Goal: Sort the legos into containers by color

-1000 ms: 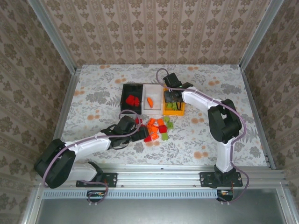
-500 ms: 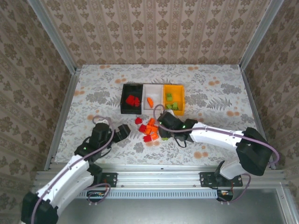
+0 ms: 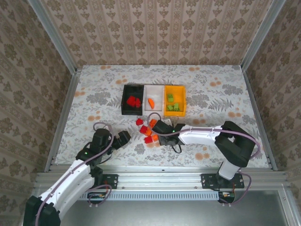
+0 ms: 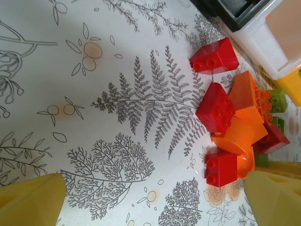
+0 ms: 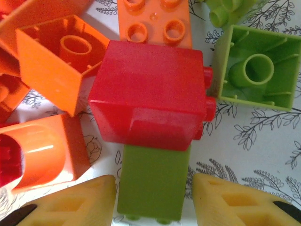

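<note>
Right gripper [image 5: 153, 202] is down in the lego pile [image 3: 149, 132], fingers [image 5: 80, 200] narrow either side of a green brick [image 5: 153, 186]; can't tell if they actually pinch it. A red brick [image 5: 148, 99] butts against the green one just ahead of the tips and blocks the straight-ahead path. A hollow orange brick [image 5: 54, 61] and a rounded orange brick [image 5: 44, 153] crowd the left finger. An upturned green brick [image 5: 254, 70] sits ahead-right, with bare table [image 5: 263, 155] beside the right finger. Left gripper [image 4: 153, 200] is spread wide and empty over open table, with the pile's red bricks [image 4: 215, 107] ahead to its right, apart from it. Past the pile, three joined bins: black bin [image 3: 123, 100] holds red pieces [image 3: 133, 101], white bin [image 3: 154, 87] one orange piece [image 3: 151, 102], orange-yellow bin [image 3: 183, 101] green pieces [image 3: 173, 105].
</note>
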